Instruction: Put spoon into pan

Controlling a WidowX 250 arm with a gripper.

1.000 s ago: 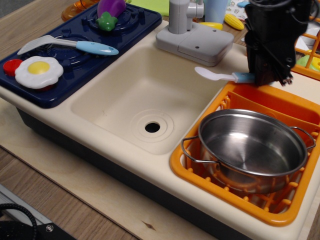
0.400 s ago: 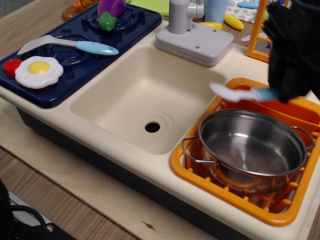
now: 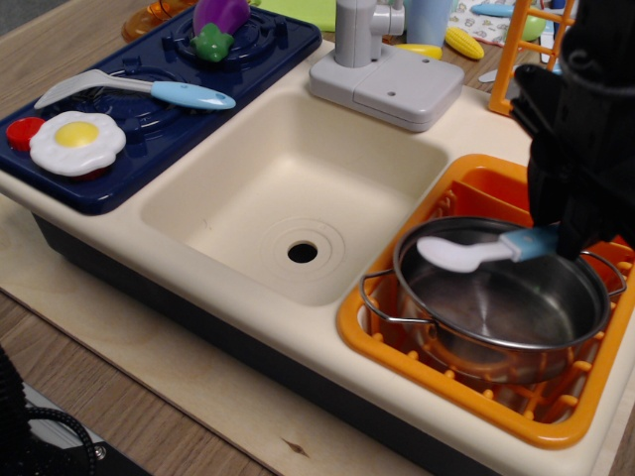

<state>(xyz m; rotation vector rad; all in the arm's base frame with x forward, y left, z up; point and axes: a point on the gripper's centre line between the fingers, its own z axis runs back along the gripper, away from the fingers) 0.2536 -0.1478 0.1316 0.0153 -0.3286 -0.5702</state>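
Counter (image 3: 119,327): light wood-grain board, runs under the whole toy kitchen unit, bare along the near edge and the far left corner
Kitchen unit (image 3: 228,327): cream plastic body with dark lower front, set diagonally on the counter
Sink basin (image 3: 298,188): cream, rectangular, round drain hole near its front
Faucet block (image 3: 382,69): grey, behind the basin
Hob panel (image 3: 149,99): dark blue, left of the basin
Light: even, soft, weak shadows

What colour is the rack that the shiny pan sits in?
Orange; the rack around the pan shows plainly in the only camera view.
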